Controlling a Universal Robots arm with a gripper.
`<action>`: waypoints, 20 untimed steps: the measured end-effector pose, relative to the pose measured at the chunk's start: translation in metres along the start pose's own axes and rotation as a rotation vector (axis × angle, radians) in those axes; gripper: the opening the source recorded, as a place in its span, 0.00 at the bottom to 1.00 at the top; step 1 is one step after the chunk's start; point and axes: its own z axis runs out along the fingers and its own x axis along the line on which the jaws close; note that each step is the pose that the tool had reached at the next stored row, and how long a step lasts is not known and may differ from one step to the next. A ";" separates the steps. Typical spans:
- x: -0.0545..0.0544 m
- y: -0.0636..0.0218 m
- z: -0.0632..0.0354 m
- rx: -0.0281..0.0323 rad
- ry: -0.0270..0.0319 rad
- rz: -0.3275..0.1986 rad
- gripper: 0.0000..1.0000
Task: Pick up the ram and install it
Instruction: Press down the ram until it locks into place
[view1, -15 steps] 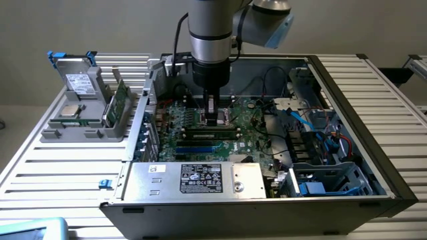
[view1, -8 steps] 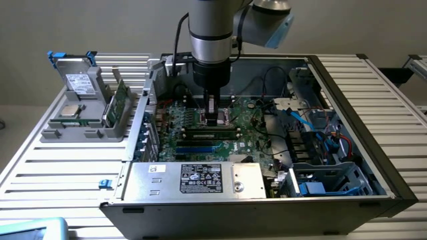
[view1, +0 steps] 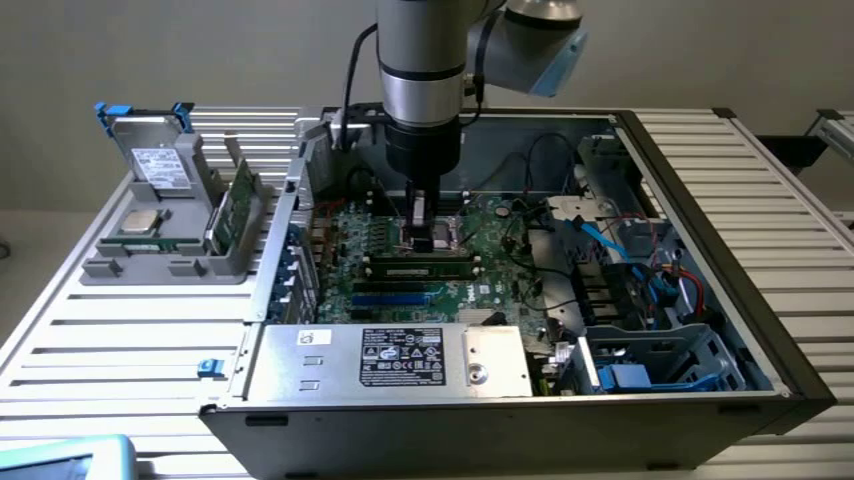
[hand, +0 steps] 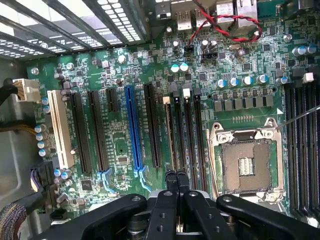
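Observation:
A thin green ram stick (view1: 240, 205) stands on edge in the grey holder (view1: 160, 268) left of the computer case. My gripper (view1: 430, 238) is inside the open case, low over the green motherboard (view1: 494, 235). In the wrist view the two black fingertips (hand: 172, 179) are pressed together, so the gripper (hand: 178, 176) is shut with nothing visible between them. They hover over the row of long black memory slots (hand: 189, 135) beside the open processor socket (hand: 246, 162). A long ram stick sits in one of the slots just in front of the gripper.
The holder also carries a grey drive with a white label (view1: 167, 165) and a square silver processor chip (view1: 140, 222). Inside the case are a power supply (view1: 400, 360), loose cables (view1: 641, 265), a blue drive cage (view1: 654, 360) and a blue expansion slot (hand: 133, 127).

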 end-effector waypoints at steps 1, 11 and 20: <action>0.000 0.0000 0.0000 -0.0010 0.0005 0.016 0.11; 0.000 0.0000 0.0003 -0.0117 0.0056 0.171 0.11; 0.000 0.0000 0.0011 -0.0205 0.0102 0.307 0.11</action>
